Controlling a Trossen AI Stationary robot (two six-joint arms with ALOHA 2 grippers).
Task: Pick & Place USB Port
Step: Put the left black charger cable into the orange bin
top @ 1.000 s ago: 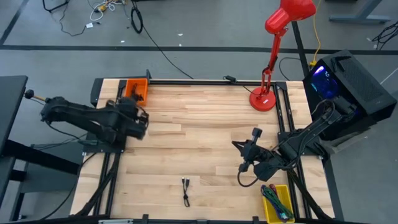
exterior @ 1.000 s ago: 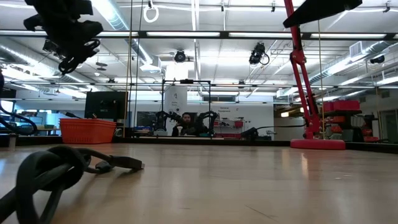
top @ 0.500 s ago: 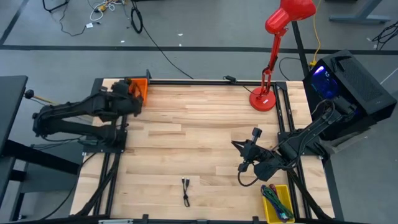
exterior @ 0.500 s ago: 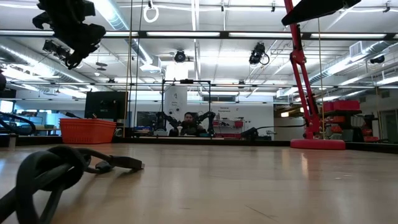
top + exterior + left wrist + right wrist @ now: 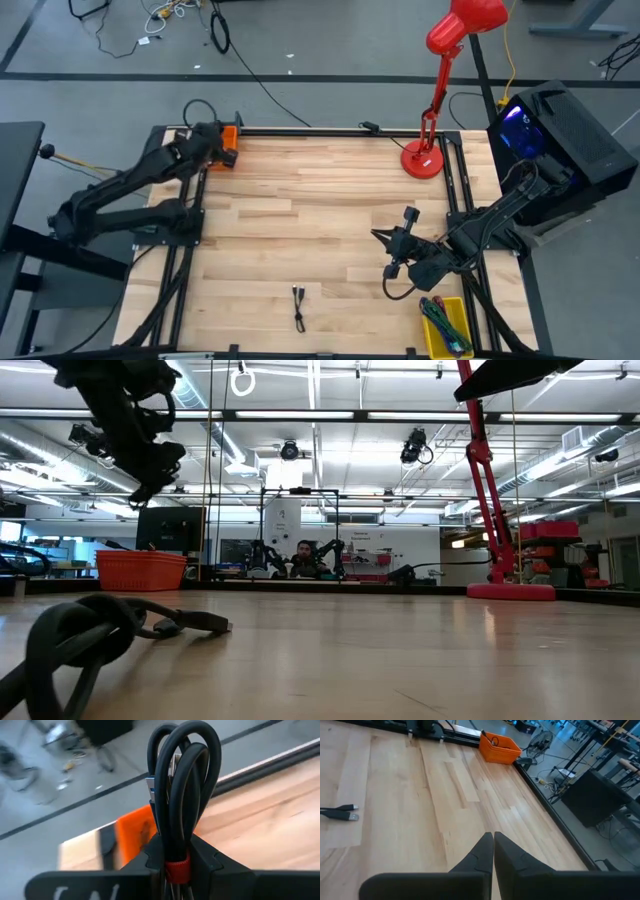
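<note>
Orange plastic is showing under the left hand point(image 5: 172, 862), which is hovering above the orange bin point(image 5: 222, 145) at the far left corner of the wooden worktop point(image 5: 320, 210). That hand is clamping a coiled black USB cable point(image 5: 181, 785) — the loops are standing up between its fingers point(image 5: 150, 857), a red band is wrapping the coil right at the grip, and a silver plug is peeking out beside the loops. In the low view the left arm is hanging high above the bin, well clear of the wood.

A second black USB cable point(image 5: 298, 306) is lying loose on the worktop, well apart from the orange bin, toward the near edge and roughly midway across. In the low view it is filling the foreground as a dark coil with its plug pointing along the boards.

Across the worktop from the bin, the right hand point(image 5: 493, 842) is waiting with its fingers pressed together and gripping nothing — it is hovering just beside a yellow bin point(image 5: 446, 325) holding coloured cables at the near right corner. A red desk lamp point(image 5: 440, 75) is standing at the far right edge.
</note>
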